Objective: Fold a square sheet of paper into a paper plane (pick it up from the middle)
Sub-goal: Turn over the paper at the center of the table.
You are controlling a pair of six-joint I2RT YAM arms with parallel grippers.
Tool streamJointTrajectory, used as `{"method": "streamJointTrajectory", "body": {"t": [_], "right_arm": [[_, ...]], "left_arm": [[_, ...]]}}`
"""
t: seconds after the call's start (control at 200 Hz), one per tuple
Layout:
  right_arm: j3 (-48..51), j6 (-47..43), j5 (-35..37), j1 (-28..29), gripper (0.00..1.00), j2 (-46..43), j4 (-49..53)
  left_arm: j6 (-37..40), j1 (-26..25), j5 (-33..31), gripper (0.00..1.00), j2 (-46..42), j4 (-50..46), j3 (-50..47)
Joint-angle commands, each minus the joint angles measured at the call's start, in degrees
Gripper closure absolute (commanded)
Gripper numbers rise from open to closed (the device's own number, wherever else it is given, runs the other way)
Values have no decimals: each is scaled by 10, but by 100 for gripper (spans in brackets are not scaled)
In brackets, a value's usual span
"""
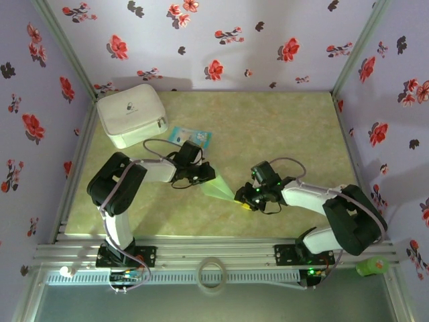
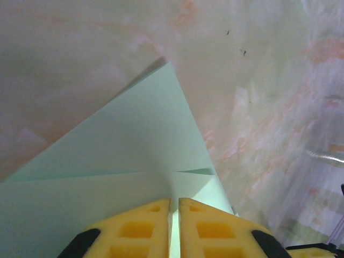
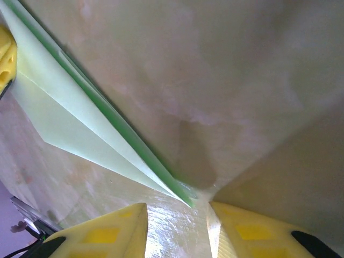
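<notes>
Closest to my left wrist lens are the yellow pads of the left gripper (image 2: 174,208), pressed together with a sliver of pale green paper pinched between them. That is the wide tail end of the paper plane (image 2: 140,145). Its folded layers fan away from the pads and narrow toward the far tip.

From above, the plane lies low over the middle of the table (image 1: 281,134), slanting from the left gripper toward the right one. On the right wrist camera the sharp tip points into the gap of the right gripper (image 3: 176,213). Its fingers stand spread on either side and neither pad touches the paper. I cannot say for sure whether the tip rests on the surface or hangs just above it; the angle is too shallow.

Further out, the blue-and-white packet (image 1: 190,137) lies just beyond the left wrist, and the white pouch (image 1: 131,114) sits in the far left corner, well apart from the work.

My worry is the nose. If the right fingers close slightly off line, they will crumple the point or skew the centre crease. With one pinch at the tail, any tug could let the layers slide and the folds spring open.
</notes>
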State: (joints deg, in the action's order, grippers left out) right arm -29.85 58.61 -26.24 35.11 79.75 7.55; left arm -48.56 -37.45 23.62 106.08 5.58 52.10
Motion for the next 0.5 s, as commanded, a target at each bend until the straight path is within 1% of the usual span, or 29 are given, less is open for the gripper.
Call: {"method": "streamJointTrajectory", "body": {"t": [0.0, 0.075, 0.365, 0.495], "right_arm": [[15, 21, 4, -4, 67, 14, -59], [19, 31, 2, -6, 68, 15, -83], [17, 37, 8, -14, 71, 13, -118], [16, 35, 7, -16, 71, 15, -119]], "left_arm": [[-7, 8, -6, 87, 16, -19, -16], [-6, 8, -4, 87, 15, -20, -16], [-5, 11, -3, 87, 14, -22, -17], [-5, 11, -3, 87, 14, -24, -16]]}}
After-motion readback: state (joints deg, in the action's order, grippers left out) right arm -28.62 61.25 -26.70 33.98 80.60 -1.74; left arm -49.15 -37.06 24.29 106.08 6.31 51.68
